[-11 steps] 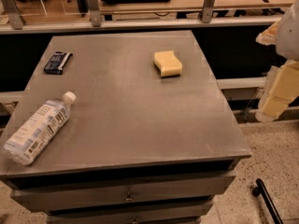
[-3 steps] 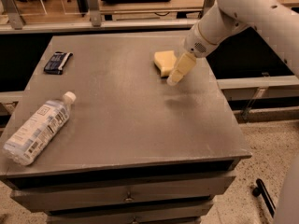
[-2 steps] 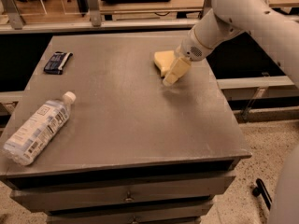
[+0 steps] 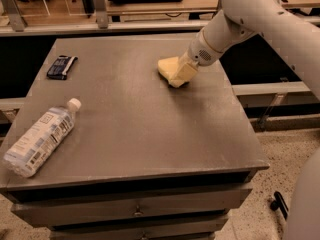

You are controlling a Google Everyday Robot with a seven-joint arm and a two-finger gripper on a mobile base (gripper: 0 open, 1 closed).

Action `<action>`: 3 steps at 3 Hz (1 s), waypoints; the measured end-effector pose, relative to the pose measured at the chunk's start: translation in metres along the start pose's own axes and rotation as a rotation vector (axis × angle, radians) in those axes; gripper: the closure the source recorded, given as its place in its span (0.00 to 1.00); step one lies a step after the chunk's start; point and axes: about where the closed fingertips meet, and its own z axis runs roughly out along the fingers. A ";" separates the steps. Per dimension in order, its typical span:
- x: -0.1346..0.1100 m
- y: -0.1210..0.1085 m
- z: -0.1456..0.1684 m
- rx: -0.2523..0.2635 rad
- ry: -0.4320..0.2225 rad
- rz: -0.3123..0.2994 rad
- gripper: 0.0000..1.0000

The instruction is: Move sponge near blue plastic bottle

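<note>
The claw (image 4: 182, 74) sits low over the sponge (image 4: 166, 65), toward the back right corner of the table (image 4: 145, 134), covering the sponge's right half. From where I stand I cannot tell whether it is wide, narrow or already gripping, because claw and sponge are nearly the same pale yellow and run into each other

The sponge looks soft, so a grip on one end alone could let it fold and slip out on the way across. A claw that presses down without catching it might simply shove it toward the right edge. The blue plastic bottle (image 4: 41, 137) lies on its side at the front left corner, well apart from the sponge, with its white cap (image 4: 74, 104) aimed at the middle of the table. Lying like that it could roll at a nudge, and both edges are close. The dark packet (image 4: 61, 66) near the back left corner seems clear of the likely path

Hidden from me are the sponge's right side and whatever lies under the claw. The arm (image 4: 260, 14) is cut off at the top and right, and I cannot make out whether the bottle's base overhangs the table edge
</note>
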 end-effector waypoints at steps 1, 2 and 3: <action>-0.014 0.007 -0.011 -0.012 -0.027 -0.038 0.88; -0.038 0.023 -0.030 -0.043 -0.094 -0.109 1.00; -0.069 0.065 -0.036 -0.146 -0.165 -0.222 1.00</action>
